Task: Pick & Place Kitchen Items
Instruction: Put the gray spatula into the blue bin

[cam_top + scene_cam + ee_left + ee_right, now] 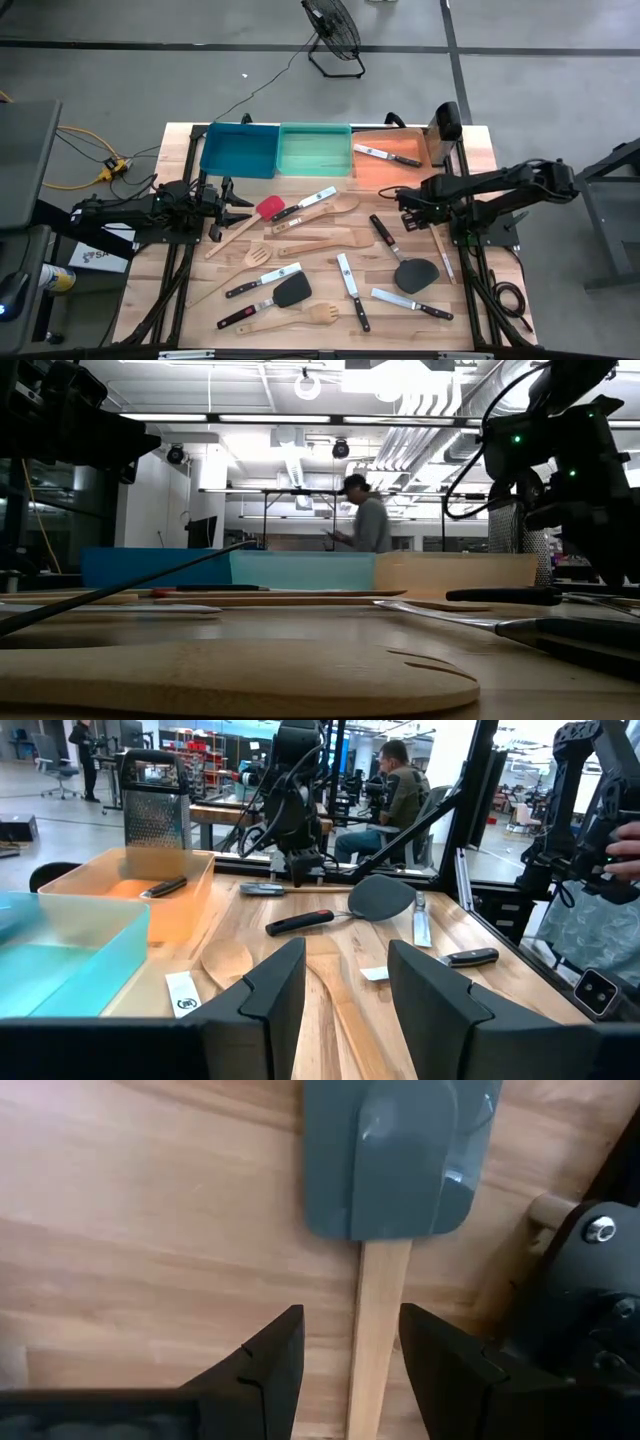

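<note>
Several kitchen items lie flat on the wooden table (180, 290): a red-headed spatula (268, 208), wooden spoons (335, 205), black-handled knives (348, 290), black turners (415, 272) and a wooden fork (320, 313). One knife (388, 153) lies in the orange bin (372, 172). My right gripper (345, 1365) is open over a grey-headed spatula (400, 1150). Its fingers stand on either side of the spatula's wooden handle (378, 1320), and I see no touch. My left gripper (345, 1000) is open and empty at the table's left (240, 207), beside the red-headed spatula.
A blue bin (240, 150), a green bin (315, 150) and the orange bin stand in a row at the far edge. A steel grater (155, 815) stands to the right of the orange bin. People show in the room beyond the table (368, 520).
</note>
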You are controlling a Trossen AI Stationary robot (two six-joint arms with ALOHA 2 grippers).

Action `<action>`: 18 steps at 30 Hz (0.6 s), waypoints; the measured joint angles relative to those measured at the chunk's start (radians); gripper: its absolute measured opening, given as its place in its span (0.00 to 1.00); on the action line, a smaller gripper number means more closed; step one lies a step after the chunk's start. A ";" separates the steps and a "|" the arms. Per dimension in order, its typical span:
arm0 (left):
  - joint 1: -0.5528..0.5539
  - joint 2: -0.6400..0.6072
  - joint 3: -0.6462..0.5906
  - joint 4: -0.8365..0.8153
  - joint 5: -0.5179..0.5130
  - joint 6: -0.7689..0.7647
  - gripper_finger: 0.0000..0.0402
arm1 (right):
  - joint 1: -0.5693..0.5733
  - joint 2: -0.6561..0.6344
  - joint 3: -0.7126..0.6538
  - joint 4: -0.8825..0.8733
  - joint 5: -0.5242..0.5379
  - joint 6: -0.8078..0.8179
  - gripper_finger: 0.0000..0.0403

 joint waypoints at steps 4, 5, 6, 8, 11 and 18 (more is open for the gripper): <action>0.000 0.000 0.000 0.000 0.000 0.000 0.36 | -0.011 0.040 -0.001 -0.001 0.022 0.005 0.40; 0.000 0.000 0.000 0.000 0.000 0.000 0.36 | -0.011 0.051 -0.001 -0.001 0.025 0.006 0.41; 0.000 0.000 0.000 0.000 0.000 0.000 0.36 | -0.011 0.062 -0.001 -0.001 0.027 0.007 0.42; 0.000 0.000 0.000 0.000 0.000 0.000 0.36 | -0.010 0.086 -0.001 -0.001 0.031 0.008 0.45; 0.000 0.000 0.000 0.000 0.000 0.000 0.36 | -0.010 0.117 -0.001 -0.001 0.032 0.007 0.51; 0.000 0.000 0.000 0.000 0.000 0.000 0.36 | -0.022 0.151 -0.010 0.043 0.016 -0.003 0.56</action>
